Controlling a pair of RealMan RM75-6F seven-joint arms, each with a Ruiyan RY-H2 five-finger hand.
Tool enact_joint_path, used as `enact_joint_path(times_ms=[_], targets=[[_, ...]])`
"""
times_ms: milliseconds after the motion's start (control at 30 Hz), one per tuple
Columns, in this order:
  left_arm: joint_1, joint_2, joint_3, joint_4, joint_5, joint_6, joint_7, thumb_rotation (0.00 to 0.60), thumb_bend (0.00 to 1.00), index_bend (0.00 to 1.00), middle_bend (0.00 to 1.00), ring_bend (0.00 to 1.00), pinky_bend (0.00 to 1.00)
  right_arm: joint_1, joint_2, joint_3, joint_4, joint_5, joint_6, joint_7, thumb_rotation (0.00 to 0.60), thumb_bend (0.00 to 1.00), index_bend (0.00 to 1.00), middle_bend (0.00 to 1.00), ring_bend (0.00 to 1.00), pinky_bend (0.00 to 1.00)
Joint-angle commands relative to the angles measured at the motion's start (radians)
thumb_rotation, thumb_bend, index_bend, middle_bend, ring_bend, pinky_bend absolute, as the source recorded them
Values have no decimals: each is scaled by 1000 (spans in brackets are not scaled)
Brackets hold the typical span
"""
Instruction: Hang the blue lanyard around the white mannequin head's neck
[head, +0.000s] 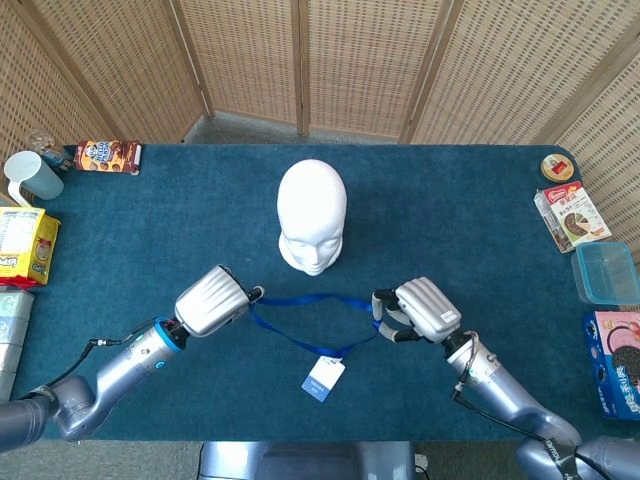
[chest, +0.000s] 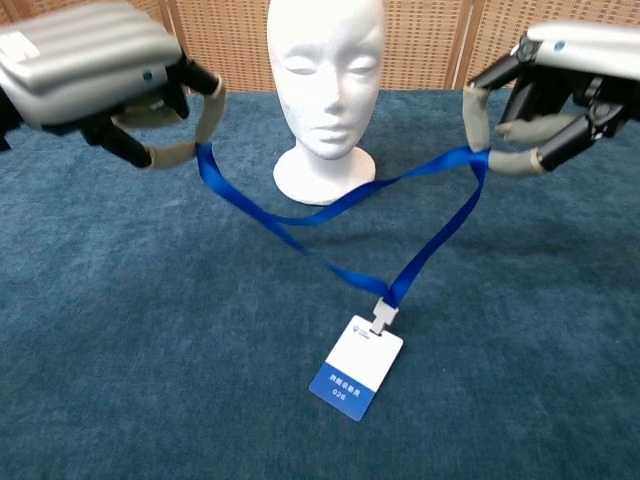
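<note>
**Lanyard partly aloft, loop not yet open enough for the head**

Held partly up off the table (head: 450, 210) as a lanyard (head: 305, 305) stretched between 2 hands, on the near side of the head (head: 311, 213) and not touching it. At the bottom of the strap on its clip, badge (chest: 356, 366) still resting on the table and slightly tilted.

Likely to go wrong in 3 ways, judging from here:

- Snagging on the face. Seen from the chest, 2 strands running close together and seeming to cross near the middle, so more a flat band than an open ring. Carried forward like this, apt to catch on the nose or chin rather than pass over the crown.
- Tipping the head. Looks light, foam-like, standing only on its small base. Pulled by a taut strap against the face, could slide far or topple backwards.
- Losing the strap. Pinched only between thumb and fingers (chest: 170, 152) on each side; thin, slick ribbon. Spread too hard to widen the loop, could slip out of 1 pinch and drop.

Pose: left hand (head: 212, 300) near-left of the head, back of the hand upward, thumb and fingers closed on the left end of the loop. Right hand (head: 425, 308) near-right, likewise knuckles up, pinching the right end, other fingers loosely curled. Both at about face height in the chest view, well apart, roughly level with each other.
</note>
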Motion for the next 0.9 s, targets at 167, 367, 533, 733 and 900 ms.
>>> enact_joint_path(times_ms=[167,367,533,733,900], targets=[[4,54,-44,-65,4,42,6,600,515,644,956,926,905,7,64,43,-57,6,14,74,600,461,747,1000,1000,1000],[2,97,-85,-110,0,67,11,600,514,644,956,926,905,21,105,84,-86,21,16,110,600,466,751,1000,1000,1000],[1,131,-123,-147,-15,83,14,600,514,644,956,926,905,35,145,118,-111,37,8,160,600,468,752,1000,1000,1000],[-3,169,-173,-177,-42,96,13,600,514,644,956,926,905,52,185,160,-123,62,-4,220,600,469,753,1000,1000,1000],[-6,195,-208,-201,-66,102,14,600,514,644,955,926,905,71,209,193,-130,79,-19,263,600,471,756,1000,1000,1000]])
